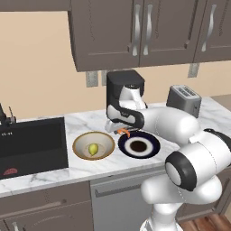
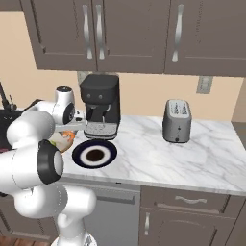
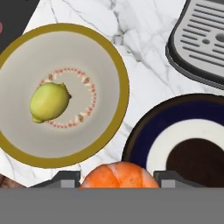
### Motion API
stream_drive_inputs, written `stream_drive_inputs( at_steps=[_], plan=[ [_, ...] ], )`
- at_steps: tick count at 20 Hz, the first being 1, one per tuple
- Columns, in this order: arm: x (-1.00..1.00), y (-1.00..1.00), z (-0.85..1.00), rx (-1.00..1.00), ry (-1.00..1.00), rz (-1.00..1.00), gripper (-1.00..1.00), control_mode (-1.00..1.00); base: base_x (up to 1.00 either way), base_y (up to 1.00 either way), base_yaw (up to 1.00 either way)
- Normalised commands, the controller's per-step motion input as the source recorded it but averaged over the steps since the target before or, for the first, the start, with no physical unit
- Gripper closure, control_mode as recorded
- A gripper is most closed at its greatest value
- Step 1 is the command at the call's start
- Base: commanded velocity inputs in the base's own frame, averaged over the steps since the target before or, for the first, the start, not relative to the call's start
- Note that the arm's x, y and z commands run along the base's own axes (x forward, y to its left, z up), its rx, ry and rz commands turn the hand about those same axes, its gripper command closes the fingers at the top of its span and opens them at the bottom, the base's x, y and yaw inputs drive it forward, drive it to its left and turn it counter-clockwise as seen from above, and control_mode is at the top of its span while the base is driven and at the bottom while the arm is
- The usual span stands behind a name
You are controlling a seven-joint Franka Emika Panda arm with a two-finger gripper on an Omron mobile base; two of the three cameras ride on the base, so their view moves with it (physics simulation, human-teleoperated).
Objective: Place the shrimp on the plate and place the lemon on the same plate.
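Orange shrimp [image 3: 117,175] gripped between fingers [image 3: 65,179] above plate [image 3: 144,140].

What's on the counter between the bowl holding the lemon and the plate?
Nothing: in the hand view a bare strip of marble counter separates the bowl from the plate.

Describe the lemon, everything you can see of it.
The lemon is a small yellow-green oval with a pointed nub at one end and smooth, matte-looking skin. It lies on its side in the middle of the tan-rimmed cream bowl, inside a ring of small reddish marks. Only the bowl touches it; the claw is shut on the shrimp.
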Motion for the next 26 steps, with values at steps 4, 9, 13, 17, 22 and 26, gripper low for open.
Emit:
stream_drive_inputs(
  at_steps=[4, 9, 13, 17, 22, 26],
  plan=[
    [0.0, 0.0, 0.0, 0.0, 0.0, 0.0, 1.0, 1.0, 0.0, 0.0, 0.0],
    [0.05, -0.15, -0.09, 0.0, 0.02, -0.04, 1.0, -1.0, 0.0, -0.04, -0.01],
    [0.17, -0.37, -0.16, 0.01, 0.04, -0.1, 1.0, -1.0, 0.0, 0.0, 0.0],
    [0.2, -0.41, -0.18, 0.01, 0.0, -0.05, 1.0, -1.0, 0.0, 0.0, 0.0],
    [0.23, -0.34, -0.24, 0.0, 0.0, -0.03, 1.0, -1.0, 0.0, 0.0, 0.0],
    [0.22, -0.33, -0.31, 0.0, 0.0, -0.03, 1.0, -1.0, 0.0, 0.0, 0.0]
  ],
)
